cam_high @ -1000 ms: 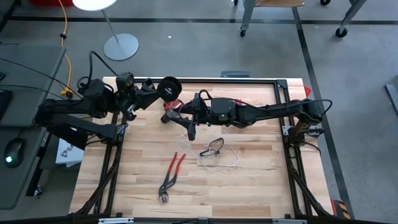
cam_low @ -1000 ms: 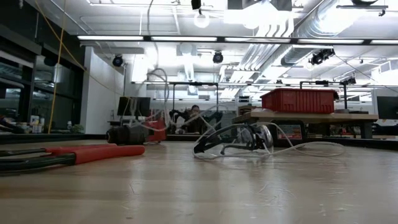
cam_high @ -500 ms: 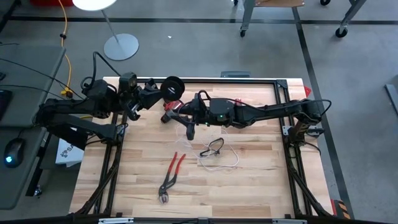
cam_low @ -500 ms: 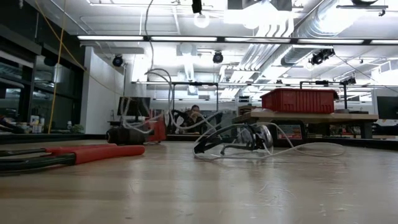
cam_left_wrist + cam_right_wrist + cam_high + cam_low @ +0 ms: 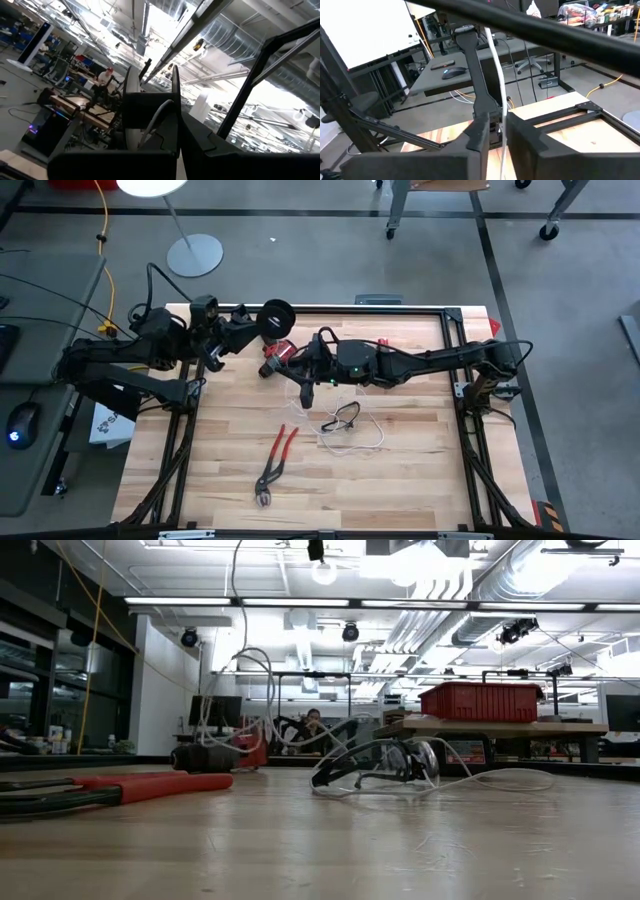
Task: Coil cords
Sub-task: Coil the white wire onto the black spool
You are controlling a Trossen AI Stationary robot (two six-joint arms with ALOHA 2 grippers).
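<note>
- high view: even, bright overhead light, soft short shadows on wooden table
- low view: ceiling lights glare; near tabletop blurred
- left wrist view: skylight blown out, own fingers dark

Right wrist: your right end effector is closing on the cord.

You've got the white cord running slack between the two dark fingers, which are nearly closed on it, then away past a black arm link, wooden worktop and black frame rail behind.
</note>
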